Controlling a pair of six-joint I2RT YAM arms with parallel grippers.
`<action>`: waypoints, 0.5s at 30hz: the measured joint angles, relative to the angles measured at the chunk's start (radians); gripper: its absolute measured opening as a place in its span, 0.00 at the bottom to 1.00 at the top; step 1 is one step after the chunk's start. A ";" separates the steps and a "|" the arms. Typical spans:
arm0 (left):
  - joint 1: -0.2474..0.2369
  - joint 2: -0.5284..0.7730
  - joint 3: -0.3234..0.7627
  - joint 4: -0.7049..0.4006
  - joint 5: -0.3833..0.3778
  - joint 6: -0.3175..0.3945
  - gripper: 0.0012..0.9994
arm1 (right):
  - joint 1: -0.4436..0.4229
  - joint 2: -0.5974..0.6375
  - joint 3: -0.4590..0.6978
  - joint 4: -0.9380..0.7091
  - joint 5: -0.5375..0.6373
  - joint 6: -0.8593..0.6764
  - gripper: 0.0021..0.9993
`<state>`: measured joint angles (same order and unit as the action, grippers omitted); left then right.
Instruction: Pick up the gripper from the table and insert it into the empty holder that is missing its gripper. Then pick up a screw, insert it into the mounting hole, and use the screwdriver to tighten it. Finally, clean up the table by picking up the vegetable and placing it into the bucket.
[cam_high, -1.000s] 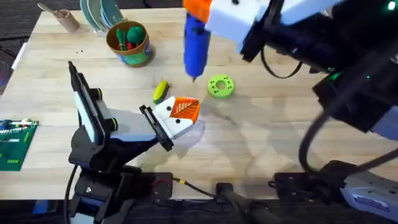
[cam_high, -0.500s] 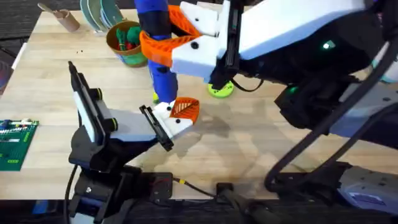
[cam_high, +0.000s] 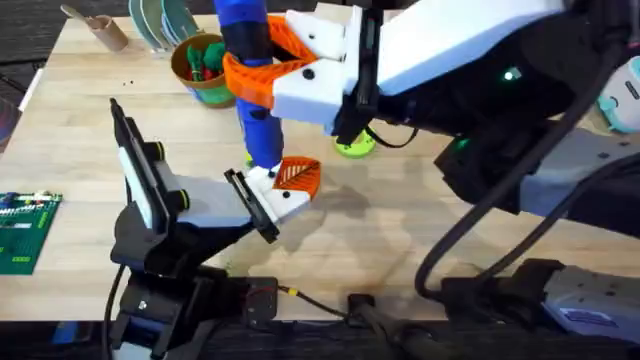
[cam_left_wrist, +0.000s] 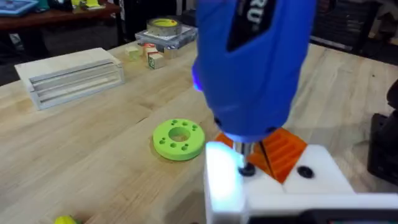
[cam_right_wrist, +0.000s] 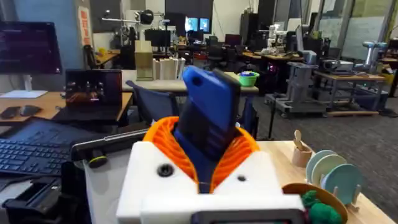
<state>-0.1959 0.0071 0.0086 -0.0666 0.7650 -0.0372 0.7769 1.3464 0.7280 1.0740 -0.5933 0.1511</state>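
My right gripper (cam_high: 265, 62), white-fingered with orange pads (cam_right_wrist: 239, 144), is shut on the blue screwdriver (cam_high: 258, 120) and holds it upright. The screwdriver (cam_left_wrist: 255, 62) has its metal bit (cam_left_wrist: 247, 163) pressed down on my white left gripper. The orange gripper wedge (cam_high: 297, 175) is part of that gripper (cam_high: 278, 195). My left gripper (cam_high: 262, 203) is shut and empty just above the table (cam_high: 400, 230). The yellow vegetable (cam_left_wrist: 65, 219) lies beside the left gripper, mostly hidden behind the screwdriver from overhead. The bucket (cam_high: 205, 70) stands at the back left with green and red items inside.
A flat green ring (cam_high: 352, 146) lies just right of the screwdriver, also seen in the left wrist view as the ring (cam_left_wrist: 178, 138). A green circuit board (cam_high: 25, 230) sits at the left edge. A tan wooden cup (cam_high: 100, 28) and upright plates (cam_high: 160, 20) stand at the back.
The right arm has swung left and down with the screwdriver, from above the green ring to over the left gripper. The left arm has stayed put.
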 joint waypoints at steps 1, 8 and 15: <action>0.000 0.000 0.000 0.000 0.000 0.000 0.00 | 0.000 0.000 0.000 0.000 0.000 0.003 0.08; 0.000 0.000 0.000 0.000 0.000 0.000 0.00 | 0.000 0.000 0.000 0.002 -0.003 0.033 0.08; 0.000 0.000 0.000 0.000 0.000 0.000 0.00 | 0.000 0.000 0.000 -0.020 -0.003 0.030 0.07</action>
<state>-0.1959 0.0072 0.0086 -0.0666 0.7650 -0.0372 0.7769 1.3468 0.7280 1.0538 -0.5961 0.1814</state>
